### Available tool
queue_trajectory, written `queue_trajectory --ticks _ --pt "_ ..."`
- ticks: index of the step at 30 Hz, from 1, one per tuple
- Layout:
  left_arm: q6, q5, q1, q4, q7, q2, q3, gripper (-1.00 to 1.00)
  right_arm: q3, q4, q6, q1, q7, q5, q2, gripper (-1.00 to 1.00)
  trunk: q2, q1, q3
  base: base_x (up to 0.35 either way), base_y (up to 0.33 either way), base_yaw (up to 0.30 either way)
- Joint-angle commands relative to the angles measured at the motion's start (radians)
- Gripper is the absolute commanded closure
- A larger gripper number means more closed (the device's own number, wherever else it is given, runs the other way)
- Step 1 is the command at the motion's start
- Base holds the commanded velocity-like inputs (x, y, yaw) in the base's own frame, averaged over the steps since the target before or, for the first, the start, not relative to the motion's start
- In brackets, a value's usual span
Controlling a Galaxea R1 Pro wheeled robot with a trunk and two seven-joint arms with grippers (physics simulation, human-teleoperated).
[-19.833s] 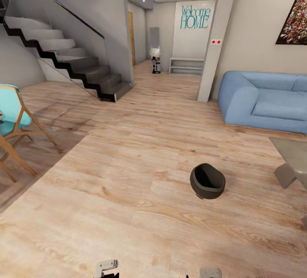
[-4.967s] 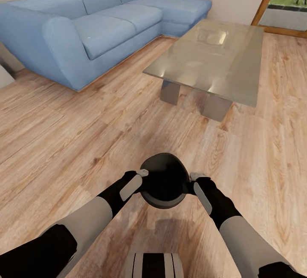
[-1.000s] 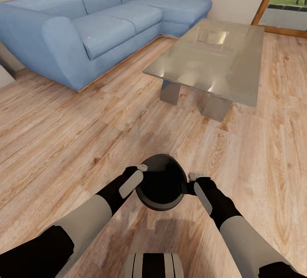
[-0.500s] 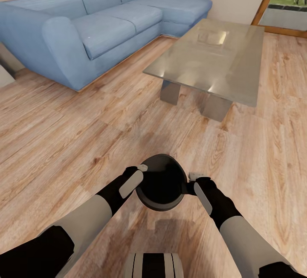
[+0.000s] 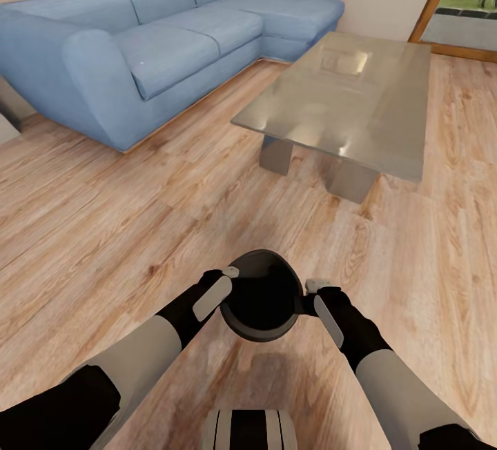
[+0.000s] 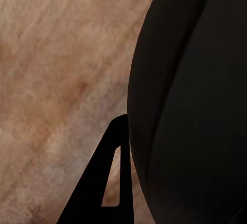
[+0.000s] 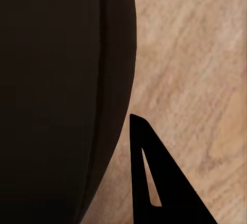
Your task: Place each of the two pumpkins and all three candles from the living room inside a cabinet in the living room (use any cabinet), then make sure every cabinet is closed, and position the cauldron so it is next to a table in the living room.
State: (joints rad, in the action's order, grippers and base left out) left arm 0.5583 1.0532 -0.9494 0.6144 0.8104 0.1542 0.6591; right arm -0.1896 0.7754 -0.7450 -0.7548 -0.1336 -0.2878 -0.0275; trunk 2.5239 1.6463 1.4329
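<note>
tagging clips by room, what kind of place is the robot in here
Most likely a home living room: a blue sectional sofa along the wall, a low glass-topped coffee table in front of it, and wood plank flooring.

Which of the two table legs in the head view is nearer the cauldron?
The right leg, under the table's near edge toward the glass door. It stands lower in the frame and closer to the cauldron than the left leg toward the sofa.
</note>
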Motion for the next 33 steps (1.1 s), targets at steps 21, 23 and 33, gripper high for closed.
queue_trajectory --ticks 21,23,33 --pt "-0.008 -0.007 0.0 0.001 -0.003 0.001 -0.001 1.0 -0.001 -0.001 0.001 0.0 0.006 -0.007 0.001 1.0 0.0 0.0 0.0 0.125 -0.098 0.0" --pt "-0.008 -0.007 0.0 0.001 -0.004 0.001 -0.001 1.0 -0.001 -0.001 0.001 0.0 0.005 -0.007 0.001 1.0 0.0 0.0 0.0 0.283 -0.071 0.0" --pt "-0.008 -0.007 0.0 0.0 -0.005 0.001 -0.001 1.0 -0.001 -0.001 0.001 0.0 0.005 -0.007 0.001 1.0 0.0 0.0 0.0 0.322 -0.088 0.0"
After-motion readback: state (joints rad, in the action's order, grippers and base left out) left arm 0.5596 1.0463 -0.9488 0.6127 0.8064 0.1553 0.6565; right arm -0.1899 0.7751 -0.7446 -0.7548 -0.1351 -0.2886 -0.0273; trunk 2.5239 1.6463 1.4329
